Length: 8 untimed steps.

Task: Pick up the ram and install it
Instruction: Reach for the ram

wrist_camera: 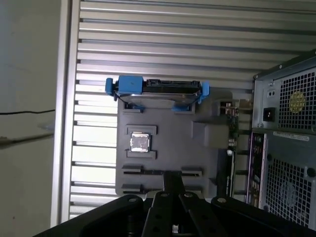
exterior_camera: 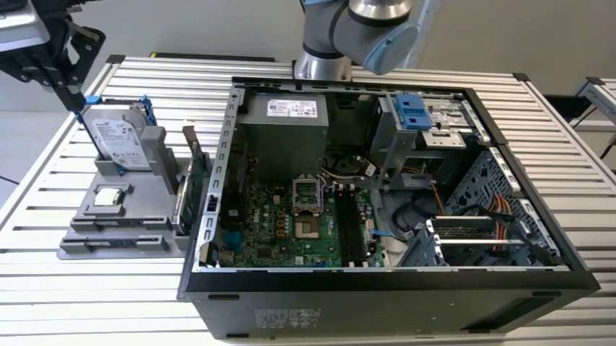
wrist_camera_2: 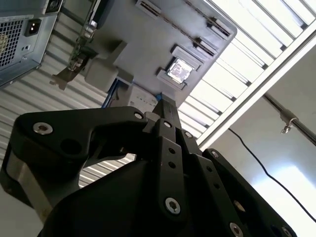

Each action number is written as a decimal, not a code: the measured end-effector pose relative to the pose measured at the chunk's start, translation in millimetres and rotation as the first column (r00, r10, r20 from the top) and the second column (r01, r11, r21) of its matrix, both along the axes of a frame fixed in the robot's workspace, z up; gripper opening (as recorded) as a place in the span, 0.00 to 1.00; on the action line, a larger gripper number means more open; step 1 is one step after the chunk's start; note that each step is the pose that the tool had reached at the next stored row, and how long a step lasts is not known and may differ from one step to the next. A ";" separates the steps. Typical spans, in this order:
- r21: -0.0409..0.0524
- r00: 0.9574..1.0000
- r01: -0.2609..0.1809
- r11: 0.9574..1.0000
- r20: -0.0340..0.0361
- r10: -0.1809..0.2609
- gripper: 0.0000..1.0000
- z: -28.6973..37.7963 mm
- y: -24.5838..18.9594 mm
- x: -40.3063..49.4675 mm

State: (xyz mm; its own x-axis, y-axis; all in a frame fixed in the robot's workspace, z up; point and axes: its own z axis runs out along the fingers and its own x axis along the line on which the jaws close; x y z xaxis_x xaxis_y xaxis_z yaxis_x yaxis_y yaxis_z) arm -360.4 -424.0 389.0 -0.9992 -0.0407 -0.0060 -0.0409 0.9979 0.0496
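Observation:
My gripper (exterior_camera: pixel 77 104) hangs at the exterior view's far left, above the back corner of the grey parts holder (exterior_camera: pixel 125 241). Its fingers point down beside the blue-framed hard drive (exterior_camera: pixel 120 140). In both wrist views the gripper (wrist_camera: pixel 173 180) (wrist_camera_2: pixel 165 104) is shut, fingers pressed together with nothing between them, and it hovers behind the holder's two narrow slots (wrist_camera: pixel 163 172). The ram is in those slots. The open computer case (exterior_camera: pixel 226 180) lies to the exterior view's right, with long black memory slots (exterior_camera: pixel 354 227) on its motherboard.
On the holder (wrist_camera: pixel 202 158) rest a silver processor chip (wrist_camera: pixel 139 142) and the hard drive (wrist_camera: pixel 158 89). A wider green card with a metal bracket (exterior_camera: pixel 195 189) stands between holder and case. The arm's base (exterior_camera: pixel 322 65) is behind the case. Everything sits on a slatted metal table (exterior_camera: pixel 86 303).

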 end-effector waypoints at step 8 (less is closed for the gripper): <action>0.000 1.000 0.000 1.000 -0.005 0.000 0.00 0.0 -8.7 0.9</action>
State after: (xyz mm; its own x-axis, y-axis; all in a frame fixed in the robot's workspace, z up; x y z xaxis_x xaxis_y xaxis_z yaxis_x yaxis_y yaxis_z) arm -359.5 -432.7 389.1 -0.9992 -0.0406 -0.0011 -0.0406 0.9979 0.0497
